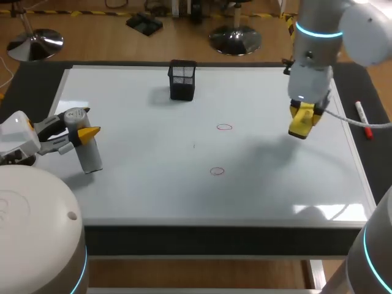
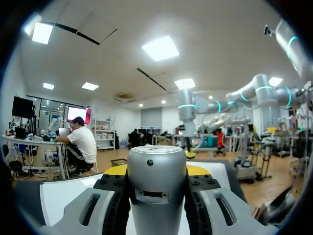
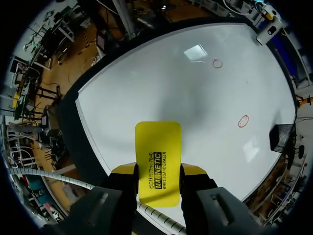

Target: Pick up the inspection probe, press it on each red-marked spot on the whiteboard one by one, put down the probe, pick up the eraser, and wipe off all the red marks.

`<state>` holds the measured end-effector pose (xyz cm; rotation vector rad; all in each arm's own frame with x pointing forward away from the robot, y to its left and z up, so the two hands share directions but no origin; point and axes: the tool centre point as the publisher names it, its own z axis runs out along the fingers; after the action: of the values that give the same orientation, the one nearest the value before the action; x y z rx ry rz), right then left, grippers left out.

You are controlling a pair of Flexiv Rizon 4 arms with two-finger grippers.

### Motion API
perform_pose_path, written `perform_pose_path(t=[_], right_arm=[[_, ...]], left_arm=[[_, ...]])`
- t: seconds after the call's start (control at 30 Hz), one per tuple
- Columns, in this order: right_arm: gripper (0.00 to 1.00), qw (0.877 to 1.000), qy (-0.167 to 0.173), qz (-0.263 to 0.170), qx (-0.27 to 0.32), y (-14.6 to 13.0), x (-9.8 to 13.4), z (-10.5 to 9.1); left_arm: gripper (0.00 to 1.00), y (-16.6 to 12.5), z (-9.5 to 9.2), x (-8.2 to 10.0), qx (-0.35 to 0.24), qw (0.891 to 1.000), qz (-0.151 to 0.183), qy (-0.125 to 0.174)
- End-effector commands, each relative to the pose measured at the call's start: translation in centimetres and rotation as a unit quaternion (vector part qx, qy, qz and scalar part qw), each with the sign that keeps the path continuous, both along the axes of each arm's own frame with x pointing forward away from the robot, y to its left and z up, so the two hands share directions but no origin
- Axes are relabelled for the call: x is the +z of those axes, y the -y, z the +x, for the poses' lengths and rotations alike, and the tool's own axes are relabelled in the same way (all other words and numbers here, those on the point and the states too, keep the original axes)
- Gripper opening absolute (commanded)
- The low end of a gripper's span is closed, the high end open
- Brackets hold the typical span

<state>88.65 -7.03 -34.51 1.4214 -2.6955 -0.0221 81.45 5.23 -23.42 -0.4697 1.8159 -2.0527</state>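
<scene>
Eraser clamped by right gripper, probe by left gripper; tilted wipe may miss red marks.

Robotics lab: many robot arms.

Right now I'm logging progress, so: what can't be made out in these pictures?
- probe tip: left wrist view, hidden behind the probe's own body; head view, contact with whiteboard unclear.
- eraser far face: right wrist view, turned away.
- mesh holder contents: head view, too dark.
- red marks: outside the left wrist view.
</scene>
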Motion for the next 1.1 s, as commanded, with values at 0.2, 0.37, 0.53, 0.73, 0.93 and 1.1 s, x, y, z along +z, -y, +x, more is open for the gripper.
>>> perform_pose_path(t=[0.2, 0.37, 0.53, 0.73, 0.93, 1.1], right_arm=[[0.00, 0.999, 0.014, 0.018, -0.022, 1.3, 0.2, -0.7], [0.00, 0.999, 0.014, 0.018, -0.022, 1.3, 0.2, -0.7], [0.00, 0.999, 0.014, 0.018, -0.022, 1.3, 0.2, -0.7], [0.00, 0.999, 0.014, 0.018, -0.022, 1.3, 0.2, -0.7], [0.00, 0.999, 0.014, 0.018, -0.022, 1.3, 0.2, -0.7], [0.00, 0.999, 0.014, 0.018, -0.022, 1.3, 0.2, -0.7]], left_arm=[[0.00, 0.0, 0.0, 0.1, 0.000, 1.000, 0.000, 0.000], [0.00, 0.0, 0.0, 0.1, 0.000, 1.000, 0.000, 0.000], [0.00, 0.0, 0.0, 0.1, 0.000, 1.000, 0.000, 0.000], [0.00, 0.1, 0.2, 0.3, -0.013, 1.000, 0.004, 0.003], [0.00, 1.5, 1.9, 1.9, -0.089, 0.996, 0.006, 0.010], [0.00, 3.1, 3.5, 3.0, -0.141, 0.990, 0.020, 0.017]])
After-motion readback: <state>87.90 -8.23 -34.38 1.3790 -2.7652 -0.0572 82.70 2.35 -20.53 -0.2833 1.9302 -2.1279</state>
